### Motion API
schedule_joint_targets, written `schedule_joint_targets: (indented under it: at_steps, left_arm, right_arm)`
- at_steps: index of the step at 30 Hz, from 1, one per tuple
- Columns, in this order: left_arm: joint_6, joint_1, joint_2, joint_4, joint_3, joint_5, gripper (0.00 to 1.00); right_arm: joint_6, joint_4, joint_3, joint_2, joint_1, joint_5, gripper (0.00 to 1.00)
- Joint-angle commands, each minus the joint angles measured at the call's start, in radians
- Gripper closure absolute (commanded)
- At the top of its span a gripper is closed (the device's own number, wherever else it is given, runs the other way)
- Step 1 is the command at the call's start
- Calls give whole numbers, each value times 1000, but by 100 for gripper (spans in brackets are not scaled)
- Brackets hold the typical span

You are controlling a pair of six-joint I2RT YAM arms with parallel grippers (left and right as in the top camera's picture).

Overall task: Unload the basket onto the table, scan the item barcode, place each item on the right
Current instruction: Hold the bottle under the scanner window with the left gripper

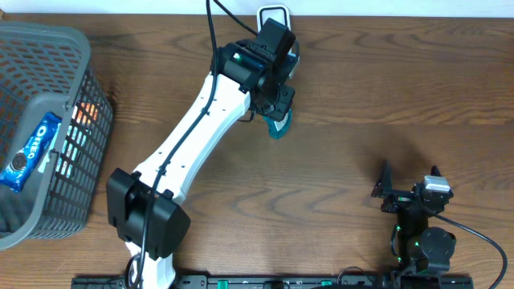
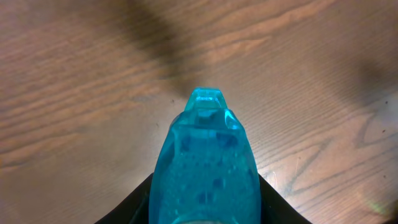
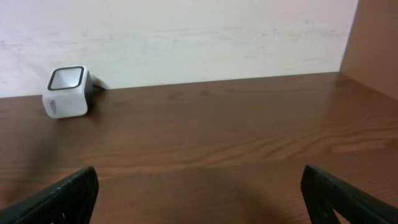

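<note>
1. Two arms are on my screens. The left gripper is out over the far middle of the brown wooden table, and the right gripper sits at the near right.
2. The left jaws are pinched on the translucent teal plastic bottle. In the left wrist view its body fills the gap between the dark fingers, and its narrow capped end sticks out beyond them.
3. From overhead, the bottle's teal tip pokes out on the gripper's near side. It is held clear of the wood.
4. The white cube-shaped scanner stands at the table's far edge, just beyond the left gripper, with the bottle on its near side.
5. The right gripper's fingers are spread wide with nothing between them.
6. The grey plastic mesh basket at the far left holds a blue Oreo packet, well apart from the bottle.
</note>
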Motion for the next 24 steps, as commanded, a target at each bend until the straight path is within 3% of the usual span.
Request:
schedule_joint_targets:
  at_steps: [1, 11, 17, 24]
  left_arm:
    - [-9, 5, 4, 19, -42, 33, 75]
    - [49, -1, 110, 62, -87, 29, 75]
    - [163, -15, 141, 62, -87, 30, 62]
    - [568, -67, 135, 23, -87, 29, 60]
  right_arm:
    - [-12, -3, -2, -6, -7, 9, 1]
    - [-12, -3, -2, -6, -7, 9, 1]
    - [-12, -3, -2, -6, -7, 9, 1]
    - [-12, -3, -2, -6, -7, 9, 1]
